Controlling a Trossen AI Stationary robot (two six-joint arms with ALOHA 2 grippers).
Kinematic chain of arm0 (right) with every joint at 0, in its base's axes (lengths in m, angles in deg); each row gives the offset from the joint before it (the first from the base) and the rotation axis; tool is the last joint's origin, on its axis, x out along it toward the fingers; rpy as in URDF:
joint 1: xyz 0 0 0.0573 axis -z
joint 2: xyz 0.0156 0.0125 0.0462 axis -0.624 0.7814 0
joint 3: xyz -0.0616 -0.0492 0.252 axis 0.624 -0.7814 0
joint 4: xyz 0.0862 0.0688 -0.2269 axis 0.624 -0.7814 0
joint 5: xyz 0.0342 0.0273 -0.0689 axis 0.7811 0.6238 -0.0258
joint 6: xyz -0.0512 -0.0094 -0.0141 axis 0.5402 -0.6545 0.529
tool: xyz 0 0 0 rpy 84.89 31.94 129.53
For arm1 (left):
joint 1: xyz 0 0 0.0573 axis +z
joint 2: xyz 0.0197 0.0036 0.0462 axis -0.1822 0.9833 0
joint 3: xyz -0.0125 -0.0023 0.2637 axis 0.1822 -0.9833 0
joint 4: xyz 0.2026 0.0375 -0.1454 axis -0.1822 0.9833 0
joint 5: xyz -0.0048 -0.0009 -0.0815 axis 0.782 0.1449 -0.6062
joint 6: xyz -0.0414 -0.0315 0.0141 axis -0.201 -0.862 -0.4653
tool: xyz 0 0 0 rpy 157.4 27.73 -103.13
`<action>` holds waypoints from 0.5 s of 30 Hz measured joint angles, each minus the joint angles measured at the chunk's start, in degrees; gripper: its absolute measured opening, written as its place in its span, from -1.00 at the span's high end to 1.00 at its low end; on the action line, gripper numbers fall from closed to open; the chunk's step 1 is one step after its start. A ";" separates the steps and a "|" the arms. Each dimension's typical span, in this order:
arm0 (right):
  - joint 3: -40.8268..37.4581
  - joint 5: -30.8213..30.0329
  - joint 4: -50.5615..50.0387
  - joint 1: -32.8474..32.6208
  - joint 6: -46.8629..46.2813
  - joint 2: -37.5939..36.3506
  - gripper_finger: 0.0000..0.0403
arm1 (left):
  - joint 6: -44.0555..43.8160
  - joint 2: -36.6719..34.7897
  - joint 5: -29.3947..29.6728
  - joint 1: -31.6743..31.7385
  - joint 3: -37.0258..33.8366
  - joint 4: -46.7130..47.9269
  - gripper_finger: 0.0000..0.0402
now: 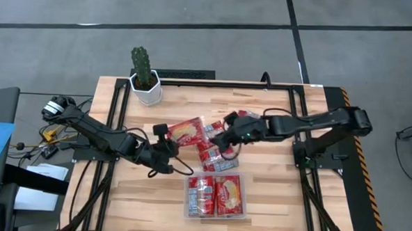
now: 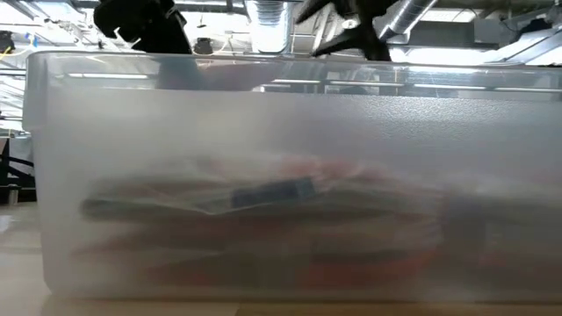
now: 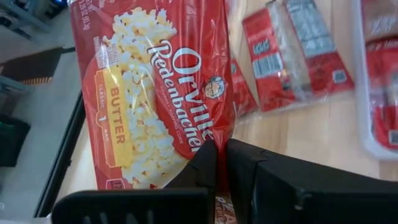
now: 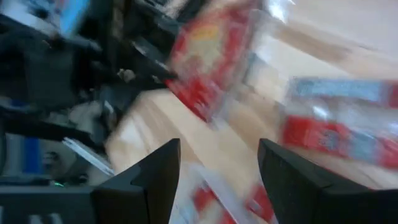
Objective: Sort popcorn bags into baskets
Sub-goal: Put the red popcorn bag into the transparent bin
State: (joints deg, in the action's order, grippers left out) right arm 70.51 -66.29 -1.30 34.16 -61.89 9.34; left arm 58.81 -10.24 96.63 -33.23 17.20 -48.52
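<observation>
The left gripper is clamped on the bottom edge of an Orville Redenbacher butter popcorn bag, held near the table's middle, beside the loose red packets. The right gripper hovers over that pile, fingers apart. These film packets look light, floppy and slick — pinch a sealed edge. The clear tray holds two stacks of packets.

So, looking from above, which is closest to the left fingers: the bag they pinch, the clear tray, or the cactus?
1. Butter bag, held in the left fingers, mid-table.
2. Clear tray, near edge.
3. Cactus, far corner.
</observation>
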 joint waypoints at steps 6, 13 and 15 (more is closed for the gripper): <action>-0.03 3.66 7.97 3.21 0.95 4.40 -0.26 | -0.19 -0.04 0.08 -0.10 0.04 -1.18 1.00; 0.04 5.35 10.91 5.03 1.06 7.55 -0.27 | -0.26 -0.04 0.42 -0.08 0.04 -2.01 1.00; -0.03 5.50 11.09 5.32 1.08 7.60 -0.27 | -0.46 -0.04 0.45 -0.08 0.04 -2.37 1.00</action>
State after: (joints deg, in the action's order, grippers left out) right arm 70.48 -60.80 9.79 39.48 -60.81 16.94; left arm 58.35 -10.29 97.07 -33.30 17.25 -50.89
